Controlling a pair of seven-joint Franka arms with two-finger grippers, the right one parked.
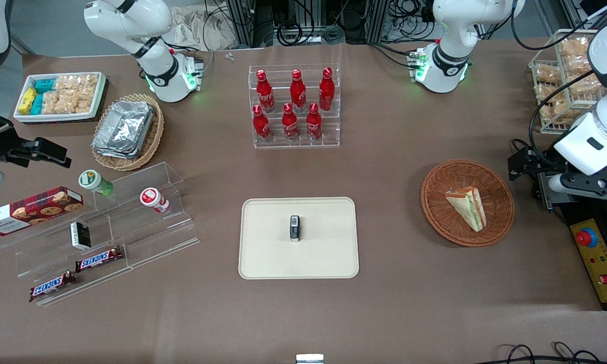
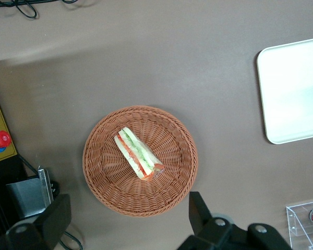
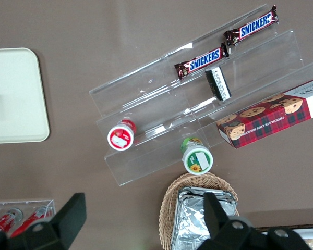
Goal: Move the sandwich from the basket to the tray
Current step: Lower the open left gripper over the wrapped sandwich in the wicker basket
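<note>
Inside the round woven wicker basket (image 2: 140, 161) lies the wrapped triangular sandwich (image 2: 138, 154); the gripper (image 2: 128, 216) hovers above with fingers spread wide. Nearby on the tabletop (image 1: 394, 283), the smooth beige tray (image 1: 263, 253).

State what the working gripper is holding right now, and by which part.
Nothing. The gripper is open, hovering above the basket; the sandwich lies untouched inside.
</note>
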